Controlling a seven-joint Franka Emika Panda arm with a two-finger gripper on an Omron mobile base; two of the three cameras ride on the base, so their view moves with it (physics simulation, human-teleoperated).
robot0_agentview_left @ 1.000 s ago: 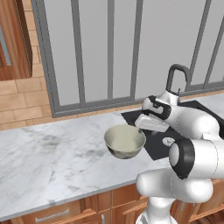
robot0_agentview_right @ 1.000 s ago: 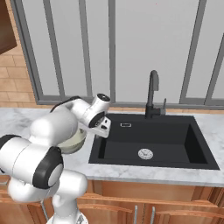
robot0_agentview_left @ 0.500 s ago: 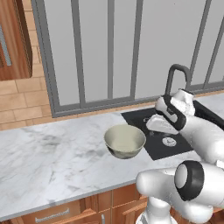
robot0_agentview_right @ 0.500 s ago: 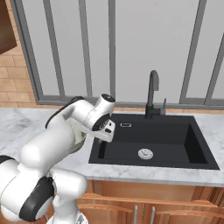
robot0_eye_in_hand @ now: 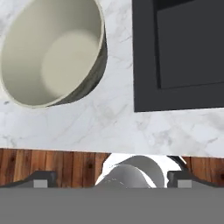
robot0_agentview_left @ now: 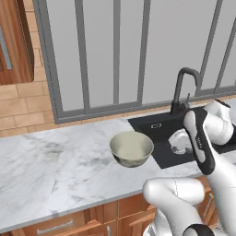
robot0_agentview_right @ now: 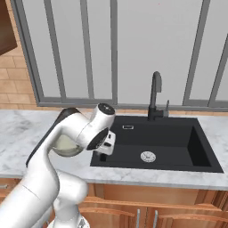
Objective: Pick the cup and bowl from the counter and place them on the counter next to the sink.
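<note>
1. Counter: marble slab carrying the bowl.
2. Sink: black basin at the bowl's 3 o'clock; a nudge could tip the bowl in.
3. Bowl: upright, just beside the sink.
4. Gripper: jaws apart, empty, above the counter edge; the cup is unlocated.

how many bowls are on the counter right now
1. The bowl sits upright on the marble counter, just left of the black sink, empty, with nothing gripping it. The arm covers part of the counter, so something small might be hidden behind it.
</note>
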